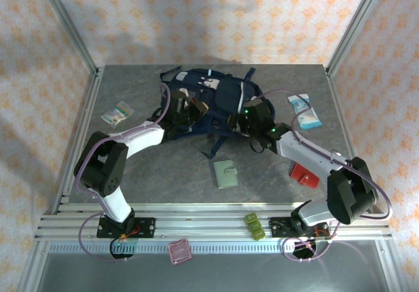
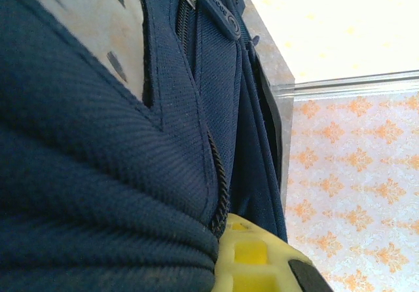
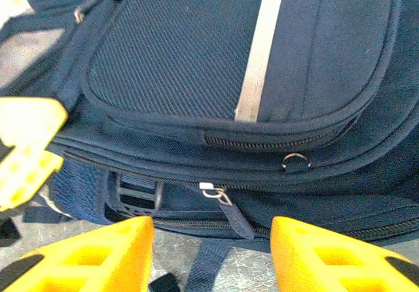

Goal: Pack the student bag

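Two grippers are reaching over a grey stone-look table (image 1: 163, 174) to the big navy-blue cloth student bag (image 1: 213, 92) with a white stripe. The student bag is lying at the back middle of the table.

The left gripper (image 1: 196, 107) is sitting on the left side of the bag, and its jaws are squeezing together. In the left wrist view, one yellow plastic finger (image 2: 252, 259) is pressing right against the bag's bunched-up cloth. I cannot tell if any cloth is caught between the jaws.

The right gripper (image 3: 211, 233) is hanging at the right front side of the bag. Its jaws are standing apart with nothing held between them. A small silver zip pull (image 3: 209, 188) with a blue tab is sitting just above the gap. A little metal ring (image 3: 296, 162) is hanging on the zip line near it.

A flat pale-green wallet (image 1: 226, 174) is lying in front of the bag, well apart from it. A small red thing (image 1: 304, 174) is lying just beside the white right arm (image 1: 308, 151). A light-blue packet (image 1: 306, 112) is resting near the right back edge. A see-through packet (image 1: 118, 114) is lying on the left side. A pink square case (image 1: 179, 251) and a small green block (image 1: 254, 226) are sitting on the metal rail (image 1: 209, 236) at the front
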Tool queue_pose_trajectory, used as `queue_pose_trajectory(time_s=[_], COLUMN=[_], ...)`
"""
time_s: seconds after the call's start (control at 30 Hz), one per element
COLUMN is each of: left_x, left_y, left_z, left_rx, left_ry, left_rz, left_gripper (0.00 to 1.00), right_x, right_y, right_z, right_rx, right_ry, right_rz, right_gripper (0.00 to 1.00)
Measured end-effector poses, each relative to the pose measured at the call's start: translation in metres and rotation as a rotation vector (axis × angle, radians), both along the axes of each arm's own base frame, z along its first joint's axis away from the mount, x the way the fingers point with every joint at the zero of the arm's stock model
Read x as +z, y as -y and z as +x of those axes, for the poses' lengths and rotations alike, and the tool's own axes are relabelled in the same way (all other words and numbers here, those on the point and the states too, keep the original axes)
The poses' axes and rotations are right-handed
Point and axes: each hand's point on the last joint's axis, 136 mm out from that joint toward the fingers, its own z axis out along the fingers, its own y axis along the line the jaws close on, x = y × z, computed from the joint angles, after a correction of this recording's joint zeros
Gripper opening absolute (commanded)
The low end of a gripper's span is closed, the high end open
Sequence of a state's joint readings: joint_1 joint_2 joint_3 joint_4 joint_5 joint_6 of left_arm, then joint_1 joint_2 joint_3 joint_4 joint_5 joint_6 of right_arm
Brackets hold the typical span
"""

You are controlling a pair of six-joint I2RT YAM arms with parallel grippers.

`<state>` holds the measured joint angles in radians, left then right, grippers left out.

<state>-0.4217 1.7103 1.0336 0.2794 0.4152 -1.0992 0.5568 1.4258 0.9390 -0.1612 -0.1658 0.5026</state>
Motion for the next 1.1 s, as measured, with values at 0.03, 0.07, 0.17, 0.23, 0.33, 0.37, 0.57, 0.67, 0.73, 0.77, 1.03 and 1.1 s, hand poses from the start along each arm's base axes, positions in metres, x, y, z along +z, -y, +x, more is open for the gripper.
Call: queue_pose_trajectory(time_s=[0.03,0.07,0.17,0.23,0.33,0.37,0.57,0.67,0.73,0.77,1.03,1.1], left_x=[0.0,0.001,0.001,0.001,0.001,0.001,0.0,0.0,0.0,0.0,0.0,0.0], left_y=[0.0,0.0,0.0,0.0,0.0,0.0,-0.001,-0.002,-0.002,-0.002,-0.001,-0.001], left_z=[0.0,0.0,0.0,0.0,0.0,0.0,0.001,0.001,0.001,0.001,0.001,0.0], left_rx=[0.0,0.0,0.0,0.0,0.001,0.001,0.005,0.005,0.006,0.008,0.012,0.011], left_ry=[0.0,0.001,0.001,0.0,-0.001,-0.001,-0.002,-0.003,-0.004,-0.006,-0.012,-0.014], left_rz=[0.0,0.0,-0.001,-0.001,-0.002,-0.002,-0.002,-0.002,-0.002,-0.004,-0.012,-0.011], left_gripper=[0.0,0.0,0.0,0.0,0.0,0.0,0.0,0.0,0.0,0.0,0.0,0.0], right_x=[-0.006,-0.012,-0.025,-0.03,-0.035,-0.038,-0.05,-0.05,-0.048,-0.048,-0.056,-0.063], right_y=[0.0,0.0,-0.002,-0.003,-0.006,-0.007,-0.016,-0.02,-0.022,-0.023,-0.027,-0.028], right_z=[0.0,0.0,0.002,0.005,0.01,0.011,0.018,0.019,0.019,0.019,0.022,0.022], right_rx=[0.003,0.005,0.011,0.015,0.023,0.025,0.047,0.056,0.059,0.059,0.062,0.056], right_ry=[-0.006,-0.013,-0.03,-0.028,-0.025,-0.029,-0.051,-0.052,-0.049,-0.047,-0.063,-0.076], right_rz=[-0.007,-0.014,-0.032,-0.037,-0.045,-0.05,-0.055,-0.051,-0.049,-0.049,-0.067,-0.076], right_gripper=[0.51,0.51,0.5,0.46,0.4,0.39,0.21,0.15,0.14,0.16,0.06,0.0])
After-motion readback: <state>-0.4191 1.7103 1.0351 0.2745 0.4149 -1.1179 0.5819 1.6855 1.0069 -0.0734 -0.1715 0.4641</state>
